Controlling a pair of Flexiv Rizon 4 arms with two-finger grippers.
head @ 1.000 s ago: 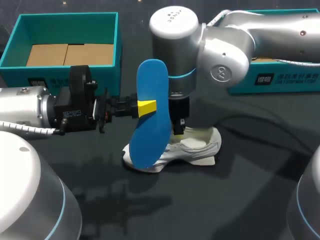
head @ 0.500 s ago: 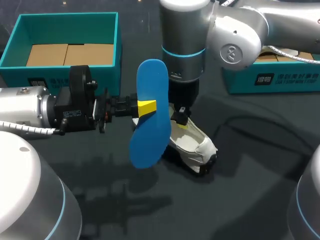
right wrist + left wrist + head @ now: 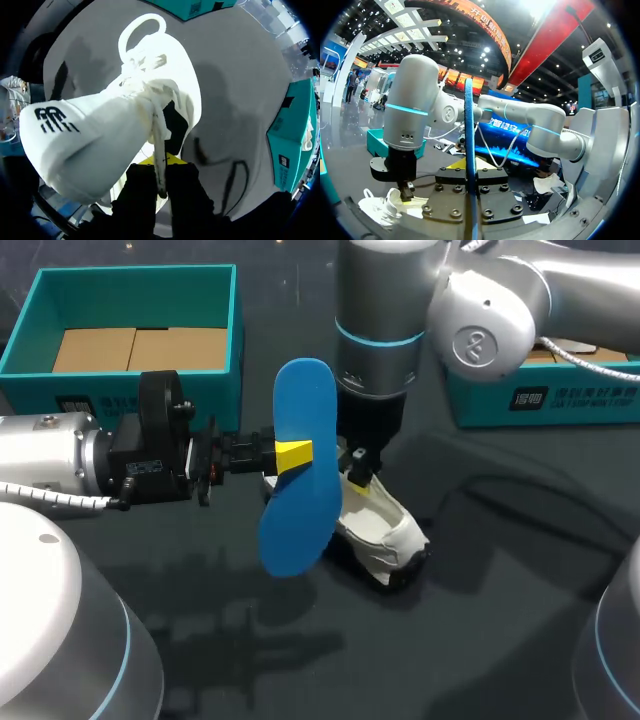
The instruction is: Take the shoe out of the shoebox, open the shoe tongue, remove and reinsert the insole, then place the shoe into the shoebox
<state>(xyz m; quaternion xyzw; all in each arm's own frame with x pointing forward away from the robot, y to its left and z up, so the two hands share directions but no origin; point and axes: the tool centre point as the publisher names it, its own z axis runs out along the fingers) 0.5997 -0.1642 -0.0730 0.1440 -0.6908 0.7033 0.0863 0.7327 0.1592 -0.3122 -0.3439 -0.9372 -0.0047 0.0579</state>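
White shoe (image 3: pixel 388 532) tilted, one end raised; blue insole (image 3: pixel 300 480) upright. Left gripper (image 3: pixel 293 455) horizontal, pinching insole; right gripper (image 3: pixel 357 478) vertical, clamped on shoe.

head view overhead, wrist views close, sharing shoe (image 3: pixel 385 528)

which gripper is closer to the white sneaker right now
Right. The right gripper is on the white lace-up sneaker from above, shut on it. The left gripper is off to the sneaker's side, shut on the upright blue foam insole.

Dark table (image 3: pixel 500 640), teal shoebox (image 3: pixel 20 350), perhaps lid (image 3: pixel 545 400)
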